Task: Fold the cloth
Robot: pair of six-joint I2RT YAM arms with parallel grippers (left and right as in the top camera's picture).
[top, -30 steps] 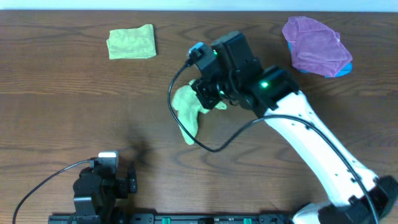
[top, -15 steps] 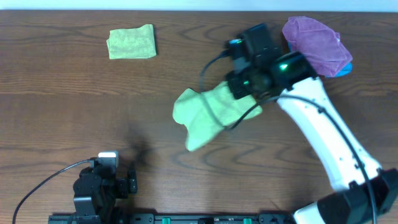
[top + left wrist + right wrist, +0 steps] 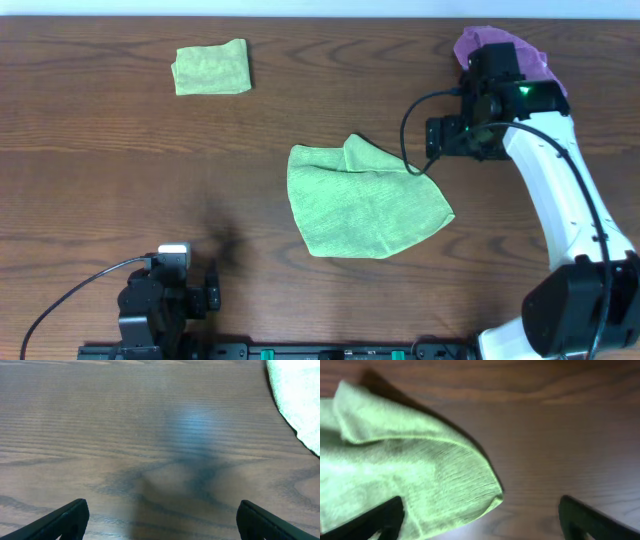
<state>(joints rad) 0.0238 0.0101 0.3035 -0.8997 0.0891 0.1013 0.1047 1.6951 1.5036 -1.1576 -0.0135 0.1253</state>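
Near the middle of the brown tabletop (image 3: 120, 180) lies the light green cloth (image 3: 365, 200), spread almost flat, with one small flap turned over at its far edge. Just beside the cloth's far right corner hangs the right pincer (image 3: 481, 501); its fingers are spread wide and grasp nothing. At the front left the left pincer (image 3: 162, 504) is also released and empty. A small folded green cloth (image 3: 211, 68) lies far left, and a purple cloth (image 3: 470, 42) far right, partly hidden by the right arm

Right arm (image 3: 565, 205) had white links, black joints, lit green LED (image 3: 522, 90), looped black cable (image 3: 404, 140). Left arm (image 3: 150, 300) was black, white-capped.
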